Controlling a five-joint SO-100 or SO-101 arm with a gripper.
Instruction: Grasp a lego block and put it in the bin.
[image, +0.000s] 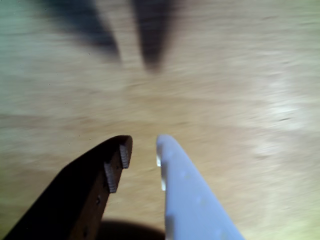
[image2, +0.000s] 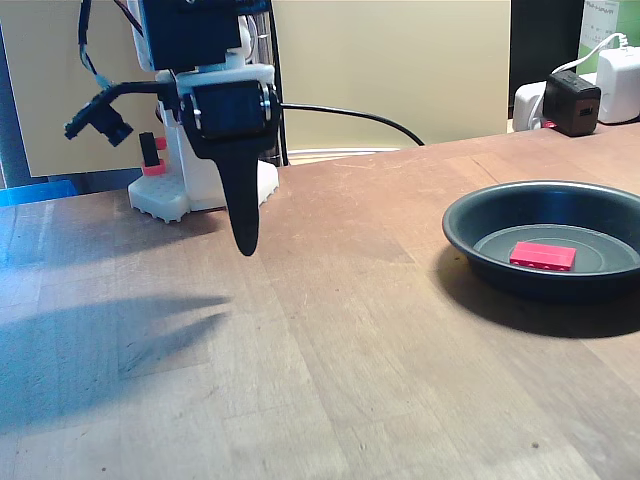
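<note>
Lying flat in the bin at three o'clock in the fixed view, the block sits well apart from the gripper — empty, fingers narrowly parted — above bare table.

Wrist view sharpness: heavy blur over the whole table, wood grain smeared into streaks; only the gripper fingers near the lens look fairly crisp
Wrist view light: warm, with a pale glare patch at right and a greenish cast toward the corners
Wrist view shadows: two dark soft finger shadows at the top
Fixed view sharpness: clear and steady
Fixed view light: bright, even, from the upper right
Fixed view shadows: long bluish arm shadow at left; dark shadow in front of the pan
</note>
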